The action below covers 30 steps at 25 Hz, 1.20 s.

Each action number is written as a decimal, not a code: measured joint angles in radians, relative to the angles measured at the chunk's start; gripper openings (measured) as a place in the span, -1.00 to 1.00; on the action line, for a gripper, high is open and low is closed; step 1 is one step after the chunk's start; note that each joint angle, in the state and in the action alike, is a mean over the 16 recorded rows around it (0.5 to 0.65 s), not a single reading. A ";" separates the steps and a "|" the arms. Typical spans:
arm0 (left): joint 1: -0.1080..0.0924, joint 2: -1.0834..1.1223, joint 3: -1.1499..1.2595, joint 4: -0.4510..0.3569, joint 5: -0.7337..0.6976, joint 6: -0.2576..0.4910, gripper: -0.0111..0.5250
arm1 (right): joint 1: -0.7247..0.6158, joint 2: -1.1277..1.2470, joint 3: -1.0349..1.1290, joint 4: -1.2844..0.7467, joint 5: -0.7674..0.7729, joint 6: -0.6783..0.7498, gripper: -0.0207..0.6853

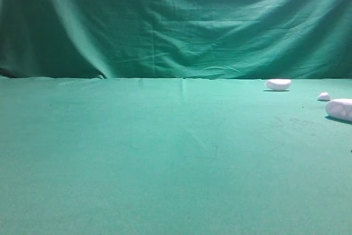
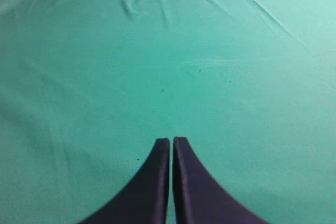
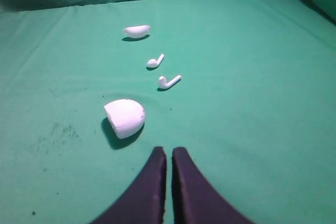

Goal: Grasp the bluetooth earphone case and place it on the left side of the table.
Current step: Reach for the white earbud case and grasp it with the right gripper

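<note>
— Case position first: where does it sit from the right gripper?

— The bluetooth earphone case lies on the table just ahead of the fingertips and a little to their left, near but not touching. Both dark fingers are pressed together with nothing between them.

— And the left gripper?

— Clenched the same way and empty, with only bare green cloth ahead of it.

— How will the case handle?

— My guess is light, rigid and slick: a smooth white plastic shell with rounded ends. It could squirt out of a pinch on the curves, or skate on the cloth if nudged. I'd open wide, straddle it across the narrower width and close on the flatter flanks near the middle.

— Anything else ahead of the fingers?

— Beyond the case, a little to its right, are the nearer earbud and the farther earbud. Well past them is a smaller white half-oval lump.

— What's unclear?

— The left side of the case, facing away from the fingers, looks flat, and I can't tell whether it's a lid seam or an open mouth. In the high view the case is cut off by the right edge, only one tiny white piece shows beside it, and neither arm appears.
</note>
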 joint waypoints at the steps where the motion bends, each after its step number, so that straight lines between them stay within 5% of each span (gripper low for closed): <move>1: 0.000 0.000 0.000 0.000 0.000 0.000 -0.96 | 0.000 0.000 0.000 0.000 0.000 0.000 -0.94; 19: 0.000 0.000 0.000 0.000 0.000 0.000 -0.96 | 0.000 0.000 0.002 0.001 -0.035 0.000 -0.94; 30: 0.000 0.000 0.000 0.000 0.000 0.000 -0.96 | 0.000 0.000 -0.002 0.127 -0.400 0.041 -0.94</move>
